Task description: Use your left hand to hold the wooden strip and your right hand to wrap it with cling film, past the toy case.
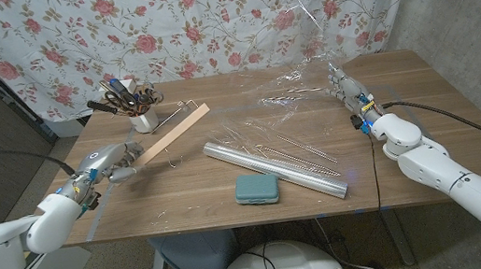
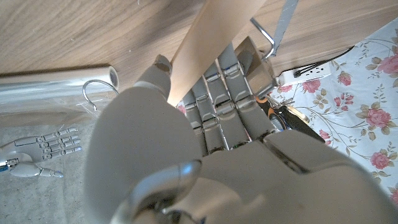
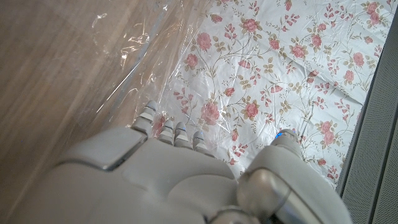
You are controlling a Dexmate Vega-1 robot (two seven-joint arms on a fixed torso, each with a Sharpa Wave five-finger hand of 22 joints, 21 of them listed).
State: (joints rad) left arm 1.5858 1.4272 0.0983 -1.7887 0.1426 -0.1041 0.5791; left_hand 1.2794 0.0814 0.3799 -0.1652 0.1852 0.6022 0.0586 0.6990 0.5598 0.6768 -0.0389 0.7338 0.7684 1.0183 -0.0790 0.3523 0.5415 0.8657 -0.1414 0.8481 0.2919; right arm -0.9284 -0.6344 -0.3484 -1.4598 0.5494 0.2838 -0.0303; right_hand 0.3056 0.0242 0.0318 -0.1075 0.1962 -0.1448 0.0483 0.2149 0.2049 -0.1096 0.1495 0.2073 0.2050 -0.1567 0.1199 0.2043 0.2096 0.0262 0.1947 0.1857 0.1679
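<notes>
A: The left robot hand (image 1: 103, 163) is gripping the near end of the wooden strip (image 1: 175, 136), fingers (image 2: 227, 93) wrapped around it in the left wrist view. The strip is angling from that hand toward two o'clock over the tabletop (image 1: 184, 199).

B: And the right robot hand (image 1: 348, 91)?

A: It is reaching up at the tabletop's far right, its fingers (image 3: 165, 127) open near a raised sheet of cling film (image 1: 307, 69). The film is trailing back toward eight o'clock to the roll (image 1: 274, 168) lying in the middle.

B: Where is the toy case (image 1: 257, 189) sitting?

A: The teal case is lying just beside the roll, on its near side, at roughly four o'clock from the strip and well apart from both hands. A white cup of scissors (image 1: 141, 111) is standing behind the strip. No writing or label is showing legibly.
</notes>
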